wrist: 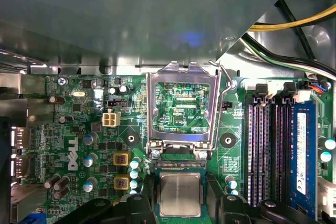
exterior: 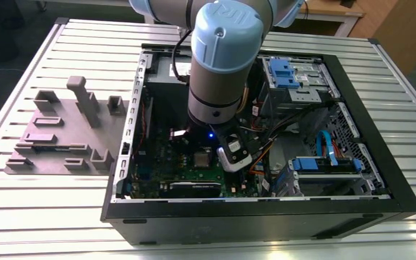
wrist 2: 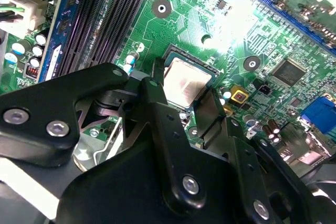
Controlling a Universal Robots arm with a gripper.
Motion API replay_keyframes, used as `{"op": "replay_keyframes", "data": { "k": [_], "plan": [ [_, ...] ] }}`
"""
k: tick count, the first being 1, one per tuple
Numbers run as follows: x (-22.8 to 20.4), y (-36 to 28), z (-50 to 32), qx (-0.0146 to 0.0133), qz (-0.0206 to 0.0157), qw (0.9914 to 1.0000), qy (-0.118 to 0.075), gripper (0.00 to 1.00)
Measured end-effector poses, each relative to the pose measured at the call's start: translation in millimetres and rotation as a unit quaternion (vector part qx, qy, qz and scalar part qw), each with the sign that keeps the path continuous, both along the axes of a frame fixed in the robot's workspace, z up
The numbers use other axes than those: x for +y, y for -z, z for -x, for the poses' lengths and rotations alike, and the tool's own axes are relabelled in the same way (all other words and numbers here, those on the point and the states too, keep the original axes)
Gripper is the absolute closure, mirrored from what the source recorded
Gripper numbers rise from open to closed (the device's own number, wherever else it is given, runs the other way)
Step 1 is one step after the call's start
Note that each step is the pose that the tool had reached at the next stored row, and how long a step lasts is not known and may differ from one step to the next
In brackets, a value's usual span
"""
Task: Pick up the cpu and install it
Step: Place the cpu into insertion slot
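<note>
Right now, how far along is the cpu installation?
Looks done: the cpu has reached its socket on the motherboard. In hand: the gripper is right at the cpu; I cannot tell whether it grips the cpu, or whether the cpu is fully seated. Left: the hinged frame lies open, not closed over the cpu.

Straight above the cpu (wrist: 180, 191) the way is open where the gripper (wrist: 180, 201) hangs, but the raised metal frame (wrist: 182, 72) (hinged just beside the socket (wrist: 178, 165)), the memory slots (wrist: 268, 150) and a row of capacitors (wrist: 134, 174) crowd close around it.
</note>
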State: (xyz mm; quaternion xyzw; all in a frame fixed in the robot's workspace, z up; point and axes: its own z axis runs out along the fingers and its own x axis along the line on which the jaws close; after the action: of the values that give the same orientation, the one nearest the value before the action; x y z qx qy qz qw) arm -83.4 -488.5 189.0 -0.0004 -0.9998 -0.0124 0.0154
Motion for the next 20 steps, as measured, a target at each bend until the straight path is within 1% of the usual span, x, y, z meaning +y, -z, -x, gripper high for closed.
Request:
{"op": "replay_keyframes", "data": {
  "k": [6,7,12,15,20],
  "plan": [
    [0.1,0.6,0.0,-0.0003,-0.0002,1.00000,0.000,0.52],
    [0.0,0.7,-0.1,-0.0004,0.0000,1.00000,0.000,0.45],
    [0.0,1.0,0.0,-0.0006,0.0002,1.00000,0.000,0.45],
    [0.0,-0.5,0.1,-0.0007,0.0001,1.00000,0.000,0.45],
    [0.0,-0.2,0.1,-0.0006,0.0002,1.00000,0.000,0.45]
  ]
}}
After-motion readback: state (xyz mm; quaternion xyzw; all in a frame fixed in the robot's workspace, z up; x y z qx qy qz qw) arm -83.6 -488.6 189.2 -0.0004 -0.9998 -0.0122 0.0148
